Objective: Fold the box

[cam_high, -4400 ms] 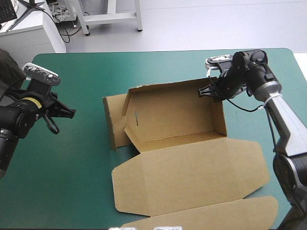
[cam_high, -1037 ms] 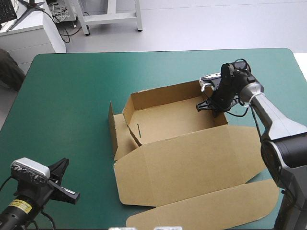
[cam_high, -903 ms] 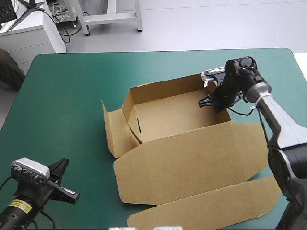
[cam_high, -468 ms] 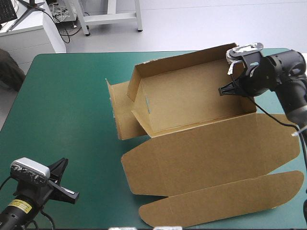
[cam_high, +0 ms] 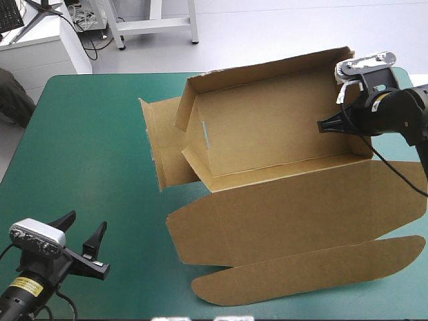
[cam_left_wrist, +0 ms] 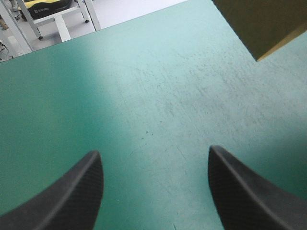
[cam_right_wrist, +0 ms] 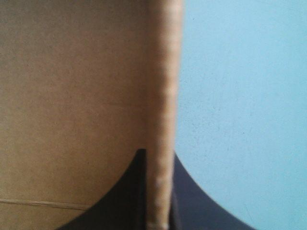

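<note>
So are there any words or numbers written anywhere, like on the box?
None can be read.
The box: plain brown board, no print in any view.
Yellow label on the left arm: tiny dark marks, too small to read.

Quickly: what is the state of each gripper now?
Left gripper: open, holding nothing.
Right gripper: shut on the box, gripping a wall edge.

No lettering, label or number can be read.
</note>
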Controlling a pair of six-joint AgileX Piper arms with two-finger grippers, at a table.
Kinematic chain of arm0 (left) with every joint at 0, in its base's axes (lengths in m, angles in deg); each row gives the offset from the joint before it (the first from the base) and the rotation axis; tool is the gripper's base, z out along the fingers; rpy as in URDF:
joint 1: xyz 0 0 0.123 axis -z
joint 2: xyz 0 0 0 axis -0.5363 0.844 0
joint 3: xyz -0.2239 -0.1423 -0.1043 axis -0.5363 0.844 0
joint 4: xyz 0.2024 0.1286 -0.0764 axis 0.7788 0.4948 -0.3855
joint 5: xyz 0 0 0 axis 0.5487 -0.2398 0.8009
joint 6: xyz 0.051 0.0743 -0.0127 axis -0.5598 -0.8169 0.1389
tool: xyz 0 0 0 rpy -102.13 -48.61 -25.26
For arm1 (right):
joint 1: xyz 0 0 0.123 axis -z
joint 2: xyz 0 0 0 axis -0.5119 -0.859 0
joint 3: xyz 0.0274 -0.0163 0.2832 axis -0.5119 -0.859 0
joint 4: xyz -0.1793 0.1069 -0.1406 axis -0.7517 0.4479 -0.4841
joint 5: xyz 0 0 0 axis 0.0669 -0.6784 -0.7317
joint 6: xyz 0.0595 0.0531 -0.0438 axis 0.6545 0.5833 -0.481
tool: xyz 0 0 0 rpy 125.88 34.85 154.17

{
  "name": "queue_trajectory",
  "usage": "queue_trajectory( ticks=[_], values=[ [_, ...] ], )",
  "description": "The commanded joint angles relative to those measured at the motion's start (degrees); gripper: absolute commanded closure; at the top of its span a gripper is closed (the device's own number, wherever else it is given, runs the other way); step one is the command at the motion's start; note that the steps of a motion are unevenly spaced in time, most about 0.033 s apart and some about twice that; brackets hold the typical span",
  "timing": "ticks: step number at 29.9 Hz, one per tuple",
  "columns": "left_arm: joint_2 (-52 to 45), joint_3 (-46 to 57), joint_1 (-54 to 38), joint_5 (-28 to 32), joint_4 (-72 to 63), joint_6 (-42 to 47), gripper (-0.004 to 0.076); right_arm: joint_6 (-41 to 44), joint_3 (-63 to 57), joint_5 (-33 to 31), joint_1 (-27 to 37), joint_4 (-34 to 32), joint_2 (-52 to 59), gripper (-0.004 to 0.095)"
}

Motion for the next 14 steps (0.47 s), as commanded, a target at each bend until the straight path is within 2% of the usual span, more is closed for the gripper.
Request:
queue_trajectory(
  ticks=[1,6,14],
  values=[
    [0.71,-1.48,0.31,6.57,-2.6,1.69,0.0254,1.22,1.39,-0.45,-0.02,0.3,2.49,0.0928],
    [3.07,-1.89,0.31,11.57,-1.56,1.3,0.03,1.22,1.39,-0.45,-0.02,0.54,2.58,0.0928],
    [21.08,-7.21,0.31,14.16,-2.07,2.63,0.0301,1.22,1.39,-0.45,-0.02,0.78,2.48,0.0928]
  ],
)
